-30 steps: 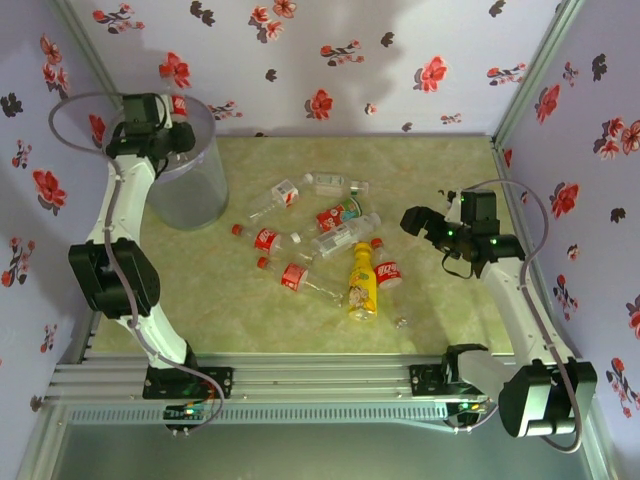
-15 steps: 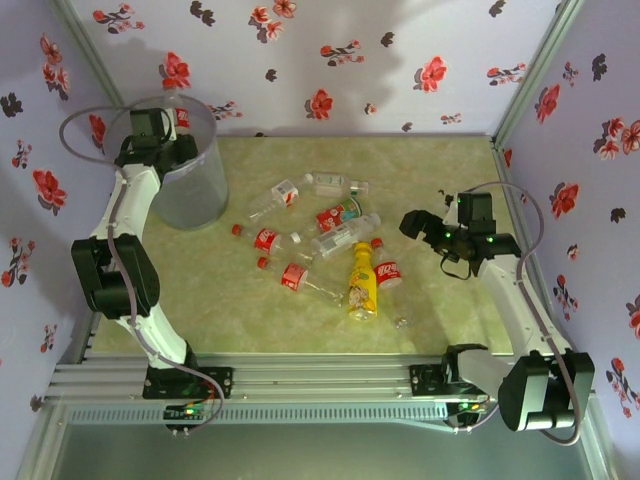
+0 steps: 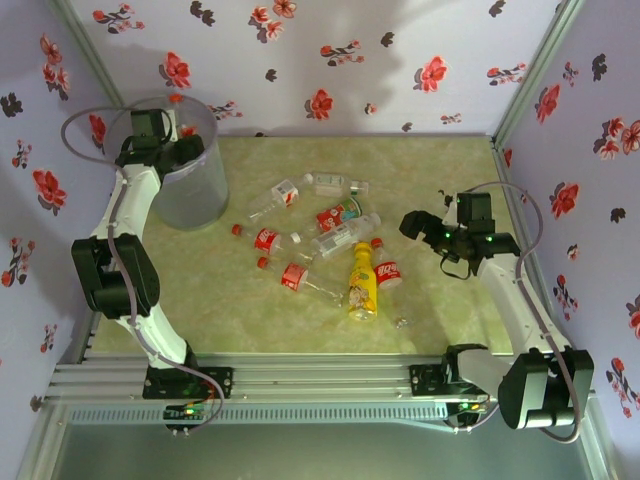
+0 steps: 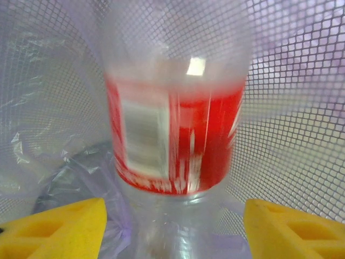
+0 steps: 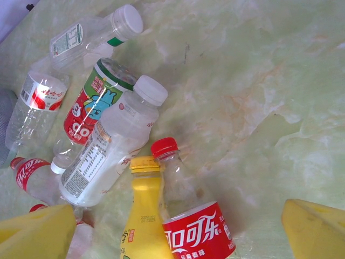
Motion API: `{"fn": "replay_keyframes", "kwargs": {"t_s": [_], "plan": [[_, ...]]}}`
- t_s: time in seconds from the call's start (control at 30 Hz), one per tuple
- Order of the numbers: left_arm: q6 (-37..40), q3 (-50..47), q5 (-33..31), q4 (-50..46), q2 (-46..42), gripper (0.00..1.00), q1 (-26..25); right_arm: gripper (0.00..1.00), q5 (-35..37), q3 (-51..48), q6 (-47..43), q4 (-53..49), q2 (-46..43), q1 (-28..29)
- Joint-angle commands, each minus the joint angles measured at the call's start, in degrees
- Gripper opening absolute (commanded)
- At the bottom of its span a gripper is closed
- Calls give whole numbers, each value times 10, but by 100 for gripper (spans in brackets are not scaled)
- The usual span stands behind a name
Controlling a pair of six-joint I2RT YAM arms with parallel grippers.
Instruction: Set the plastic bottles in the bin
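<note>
The bin [image 3: 195,195] stands at about ten o'clock on the table [image 3: 450,160], near the far left corner. The left gripper [image 3: 172,150] hangs at its rim, pointing down inside. In the left wrist view its yellow fingers [image 4: 59,226] are spread apart, with a red-labelled bottle [image 4: 172,140], blurred, between them. A gap shows on each side of it, so neither finger appears to touch it. The other bottles [image 3: 320,240] lie on their sides in a loose pile near the middle of the table, at about four o'clock from the bin and well apart from it. The right gripper [image 3: 415,225] hovers at three o'clock from the pile, its fingers [image 5: 318,229] spread wide above the tabletop. In the right wrist view a yellow bottle [image 5: 143,216] and a red-capped cola bottle [image 5: 194,232] lie just beside each other, caps toward twelve o'clock. A clear white-capped bottle [image 5: 113,151] lies at ten o'clock from them, touching a green-and-red-labelled one [image 5: 89,108] on its far side. A pale-labelled bottle [image 5: 81,38] lies further off at eleven o'clock. Two small red-labelled ones [image 5: 32,172] lie at the left edge.
</note>
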Motion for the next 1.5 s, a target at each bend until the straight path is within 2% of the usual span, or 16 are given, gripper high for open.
{"fn": "replay_keyframes", "kwargs": {"t_s": [0.0,0.13,0.23,0.47,0.67,0.77,0.97,1.27,1.47], "plan": [[8,2,8,-23,-1,71,4,99,8,-6,-12,-1,5,2],[9,6,9,-27,-2,72,4,98,14,-2,-16,-13,8,6],[10,12,8,-32,-5,73,4,95,45,9,-29,-45,14,25],[13,34,8,-56,-28,81,5,91,115,30,-46,-117,55,110],[23,60,8,-86,-56,89,4,84,125,16,-26,-97,91,162],[26,70,8,-103,-74,99,4,79,131,18,-21,-90,113,182],[29,80,9,-132,-118,100,3,71,135,7,-18,-52,168,187],[-7,5,9,-140,-234,100,-5,71,149,7,-11,-20,213,188],[-45,-104,12,-119,-323,100,-63,72,150,8,-11,-1,254,188]]}}
